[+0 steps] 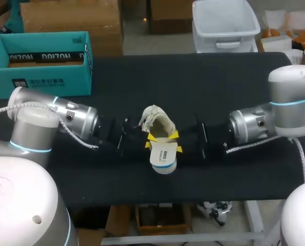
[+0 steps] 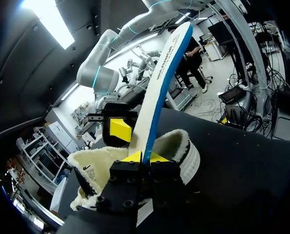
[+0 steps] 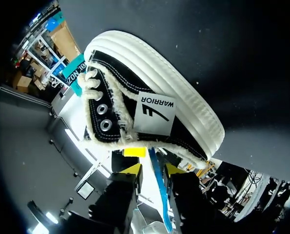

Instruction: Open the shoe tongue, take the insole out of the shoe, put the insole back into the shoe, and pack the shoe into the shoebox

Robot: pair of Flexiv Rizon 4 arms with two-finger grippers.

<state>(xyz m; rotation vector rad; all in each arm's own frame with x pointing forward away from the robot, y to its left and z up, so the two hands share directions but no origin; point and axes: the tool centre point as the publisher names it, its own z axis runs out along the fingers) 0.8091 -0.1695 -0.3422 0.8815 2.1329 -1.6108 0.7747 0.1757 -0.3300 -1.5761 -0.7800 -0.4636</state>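
A: Where is the insole?

B: It sticks partly out of the shoe, with its lower end down in the fleecy opening. Our left gripper is clamped across its thickness just above the shoe's collar. Our right gripper sits at the insole's opposite edge — it is closing but not yet pinching.

A: How will it handle?

B: We judge it light and thin, a foam sheet that bends readily, so we hold it close to the shoe and not at the free tip. The shoe looks soft-lined with a stiff rubber sole, so it should not slide easily on the table.

A: Any writing?

B: There is dark print on the insole's white face and a white label on the shoe's side. There is also lettering on the teal shoebox, well beyond the shoe on our left — we read none of it out.
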